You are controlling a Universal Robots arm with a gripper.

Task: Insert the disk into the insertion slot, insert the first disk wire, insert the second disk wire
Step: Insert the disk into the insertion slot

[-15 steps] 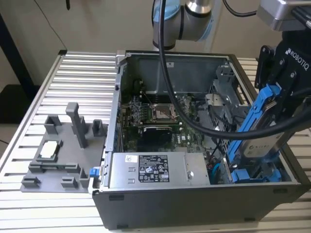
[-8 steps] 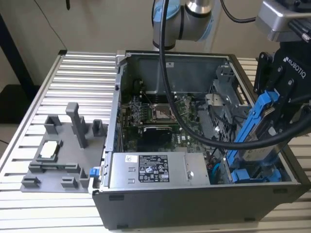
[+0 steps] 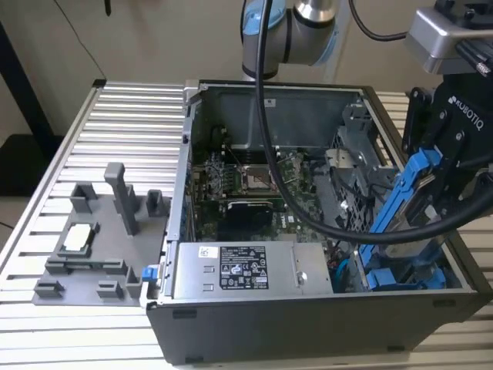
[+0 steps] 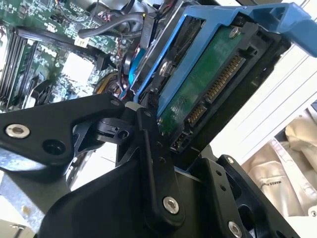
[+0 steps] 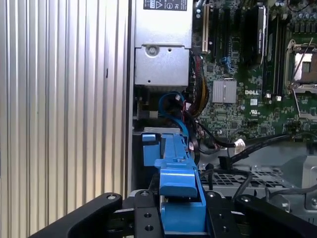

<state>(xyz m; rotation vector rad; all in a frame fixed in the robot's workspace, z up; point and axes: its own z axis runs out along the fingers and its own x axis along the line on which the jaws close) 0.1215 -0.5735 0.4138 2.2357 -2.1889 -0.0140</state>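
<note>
Above the insertion slot [image 3: 404, 277] | disk [image 3: 407, 196] tilted — clamped between closed jaws

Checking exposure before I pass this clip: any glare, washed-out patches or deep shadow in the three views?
Exterior view: even light, no glare; the computer case interior is shaded but the disk is well lit. Second wrist view: the ribbed table beyond the disk is washed out. First wrist view: the table is bright with a soft sheen; the gripper is near black.
</note>
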